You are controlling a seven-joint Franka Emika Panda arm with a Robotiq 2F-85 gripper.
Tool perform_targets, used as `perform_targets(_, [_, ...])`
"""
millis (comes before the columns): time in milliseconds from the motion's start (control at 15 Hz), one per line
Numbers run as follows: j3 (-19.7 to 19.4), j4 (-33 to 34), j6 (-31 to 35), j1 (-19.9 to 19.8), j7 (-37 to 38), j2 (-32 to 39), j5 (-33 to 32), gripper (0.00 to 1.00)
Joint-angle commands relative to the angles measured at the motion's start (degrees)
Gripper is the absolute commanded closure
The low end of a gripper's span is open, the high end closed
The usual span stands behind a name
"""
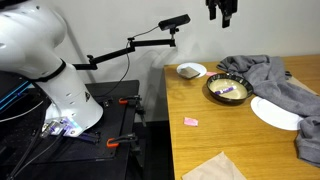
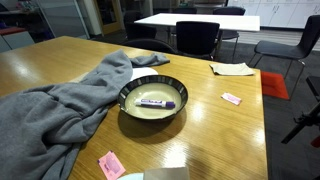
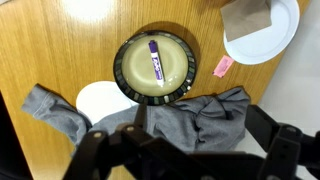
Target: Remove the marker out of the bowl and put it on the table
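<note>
The claw (image 3: 185,150) is seen spread and empty in the wrist view. Its height above the bowl (image 3: 122,70) is shown only in an exterior view (image 1: 222,10). The marker (image 3: 155,62) is laid flat at the bowl's centre, along 12-to-6. It could be skidded up the curved wall by a shallow pinch, or the grey cloth (image 3: 200,115) at 5 o'clock could be snagged.

Crumpled grey cloth (image 2: 60,105), one edge lying over white plate (image 1: 275,112). Small white dish (image 1: 191,70) well apart from plate. Pink packet (image 2: 231,98) near folded brown paper (image 1: 215,168). Black office chairs (image 2: 197,38), white desk (image 2: 200,20) in background.
</note>
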Motion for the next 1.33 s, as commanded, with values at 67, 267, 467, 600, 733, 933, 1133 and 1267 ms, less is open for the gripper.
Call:
perform_targets(67, [-1.7,3.0,3.7,-0.8,-5.4,7.5,1.4,0.0])
perform_targets(267, [-1.9,4.5,5.0,-1.3,-9.0,11.6,3.3,0.0])
perform_targets(467, [-1.5,6.0,5.1,-1.9,-12.1,14.9,4.3,0.0])
perform_targets(600, [-1.2,7.1,4.8,-2.2,-13.9,16.8,4.9,0.0])
perform_targets(733, [-0.9,8.2,4.6,-2.4,-15.0,18.6,5.1,0.0])
perform_targets(933, [-0.6,9.3,4.5,-2.4,-14.9,21.0,4.4,0.0])
perform_targets(1133, [-0.6,10.0,4.9,-2.0,-13.7,23.3,3.0,0.0])
perform_targets(1267, [-0.6,10.0,5.5,-1.8,-13.1,24.5,2.2,0.0])
